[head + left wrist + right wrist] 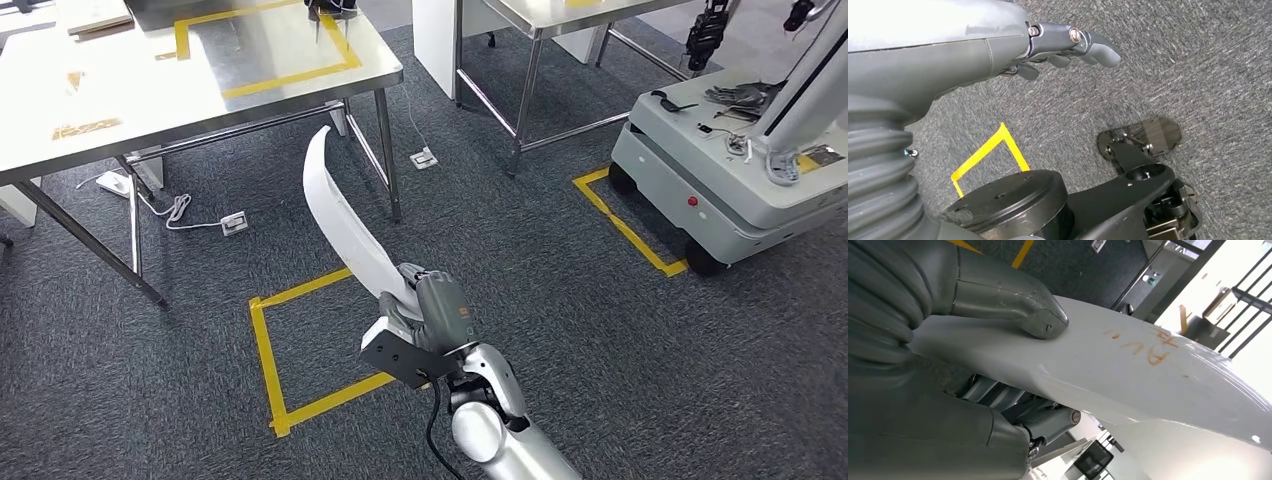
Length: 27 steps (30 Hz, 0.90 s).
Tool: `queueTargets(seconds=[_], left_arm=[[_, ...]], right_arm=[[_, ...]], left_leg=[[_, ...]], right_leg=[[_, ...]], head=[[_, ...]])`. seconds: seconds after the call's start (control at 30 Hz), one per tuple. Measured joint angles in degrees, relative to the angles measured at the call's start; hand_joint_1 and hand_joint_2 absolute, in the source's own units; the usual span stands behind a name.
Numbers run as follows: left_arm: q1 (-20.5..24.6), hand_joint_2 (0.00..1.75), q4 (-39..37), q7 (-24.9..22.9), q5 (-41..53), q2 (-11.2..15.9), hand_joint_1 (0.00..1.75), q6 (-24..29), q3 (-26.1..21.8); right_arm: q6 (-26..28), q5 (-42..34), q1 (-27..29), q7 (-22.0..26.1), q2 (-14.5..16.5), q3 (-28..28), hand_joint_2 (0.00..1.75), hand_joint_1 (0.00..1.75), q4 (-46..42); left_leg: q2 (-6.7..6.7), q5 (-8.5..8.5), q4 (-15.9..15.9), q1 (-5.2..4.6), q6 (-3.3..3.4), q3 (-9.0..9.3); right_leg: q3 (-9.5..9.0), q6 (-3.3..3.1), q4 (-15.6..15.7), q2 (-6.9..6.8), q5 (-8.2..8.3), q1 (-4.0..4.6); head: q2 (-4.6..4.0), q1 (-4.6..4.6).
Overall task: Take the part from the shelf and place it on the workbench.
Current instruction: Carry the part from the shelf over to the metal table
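Note:
A long curved white part (345, 215) sticks up and forward from my right hand (425, 310), which grips its lower end over the grey carpet. In the right wrist view the thumb (1035, 315) presses on the white part (1128, 375), which bears orange scribbles, and the other fingers (1013, 407) curl under it. The steel workbench (120, 95) with a yellow tape rectangle stands ahead to the left. My left hand (1068, 47) hangs over the carpet, holding nothing, with its fingers loosely extended.
A yellow tape square (300, 350) marks the floor just before the workbench. A second steel table (540, 20) stands ahead to the right. A white wheeled robot base (730, 170) sits at the right by more yellow tape. Cables and power strips (180, 210) lie under the workbench.

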<state>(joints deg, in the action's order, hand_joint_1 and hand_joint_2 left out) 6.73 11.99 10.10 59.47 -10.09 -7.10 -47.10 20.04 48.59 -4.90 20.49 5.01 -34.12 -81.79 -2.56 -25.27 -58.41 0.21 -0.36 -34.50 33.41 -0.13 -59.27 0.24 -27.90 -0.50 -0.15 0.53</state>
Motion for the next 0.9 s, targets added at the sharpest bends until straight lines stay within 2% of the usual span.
queueTargets(seconds=[0.07, 0.27, 0.43, 0.67, 0.83, 0.9], left_arm=[[0.0, 1.75, 0.0, 0.0, 0.0, 0.0, 0.00, 0.0, 0.0], [0.0, 1.75, 0.0, 0.0, 0.1, 0.0, 0.00, 0.0, 0.0], [0.0, 1.75, 0.0, 0.0, 0.2, 0.0, 0.00, 0.0, 0.0], [0.0, 1.75, 0.0, -0.2, 0.2, 0.0, 0.00, 0.0, 0.0], [0.0, 1.75, 0.0, -0.2, 0.2, 0.1, 0.00, 0.0, 0.0], [0.0, 1.75, 0.0, -0.2, 0.1, 0.0, 0.00, 0.0, 0.0]], right_arm=[[0.0, 0.0, 0.0, -0.1, 0.0, 0.0, 1.75, 1.75, 0.0], [0.0, 0.0, 0.0, -0.3, 0.0, 0.0, 1.75, 1.75, 0.0], [0.2, 0.9, 0.0, -0.9, 0.0, 0.0, 1.75, 1.75, 0.0], [1.0, 2.7, 0.0, -1.8, 0.0, 0.0, 1.75, 1.75, 0.0], [1.0, 2.7, -0.2, -1.9, 0.0, 0.0, 1.75, 1.75, 0.0], [1.0, 2.6, -0.4, -1.8, 0.0, 0.0, 1.75, 1.75, 0.0]], left_leg=[[-0.01, 0.17, 0.1, 0.03, -0.39, 0.10], [-0.01, 0.15, 0.2, 0.04, -0.87, 0.09], [-0.01, 0.12, 0.1, 0.00, -0.89, 0.03], [0.00, -0.24, -0.5, -0.13, -0.30, -0.26], [-0.09, -0.19, -0.3, -0.07, 0.59, -0.21], [-0.31, 0.29, 0.6, 0.37, 1.01, 0.31]], right_leg=[[0.07, -0.15, 0.0, 0.00, 0.03, 0.02], [0.08, -0.27, 0.0, 0.00, -0.03, 0.04], [0.03, -0.24, 0.0, 0.01, -0.01, 0.00], [-0.02, 0.24, 0.2, 0.00, 0.09, -0.17], [-0.33, 1.09, 0.4, -0.14, -0.03, -0.28], [0.41, 1.57, -1.7, -0.21, -1.64, -0.22]], head=[[0.00, 0.01], [0.00, 0.02], [0.00, 0.02], [0.00, 0.02], [0.00, 0.00], [0.00, 0.15]])
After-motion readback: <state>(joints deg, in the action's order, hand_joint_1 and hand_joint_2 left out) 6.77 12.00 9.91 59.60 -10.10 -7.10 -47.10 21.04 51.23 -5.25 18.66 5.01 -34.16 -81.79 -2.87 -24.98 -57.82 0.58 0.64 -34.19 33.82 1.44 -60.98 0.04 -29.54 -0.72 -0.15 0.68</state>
